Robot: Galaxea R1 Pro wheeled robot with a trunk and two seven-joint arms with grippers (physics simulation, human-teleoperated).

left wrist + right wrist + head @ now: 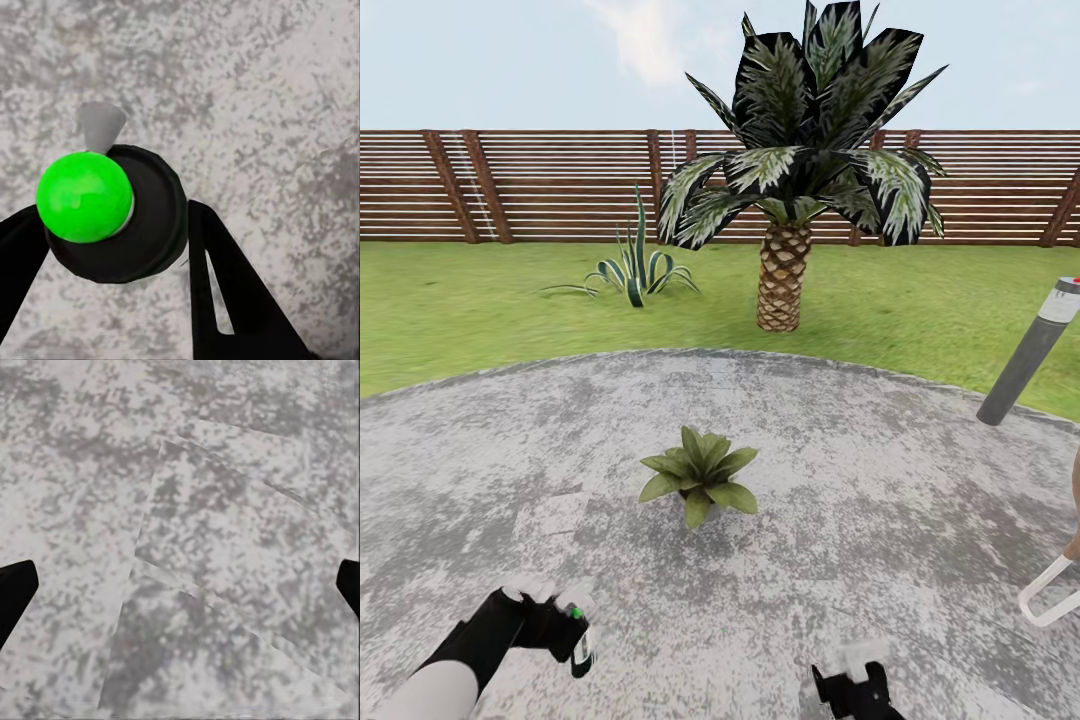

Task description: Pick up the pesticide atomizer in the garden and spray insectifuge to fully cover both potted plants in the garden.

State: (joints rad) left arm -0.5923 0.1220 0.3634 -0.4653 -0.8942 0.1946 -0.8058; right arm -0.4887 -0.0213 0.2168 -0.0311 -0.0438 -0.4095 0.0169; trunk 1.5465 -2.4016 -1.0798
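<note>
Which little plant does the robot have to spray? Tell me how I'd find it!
Start at the tall palm in front of the brown fence, then come forward off the grass onto the grey paving. In the middle of it sits the potted plant, alone. It is a low rosette of broad pointed green leaves, unlike the scaly-trunked palm or the spiky striped agave on the lawn.

Potted plant (700, 480) on paving (880, 480) — palm (800, 170) behind
</note>
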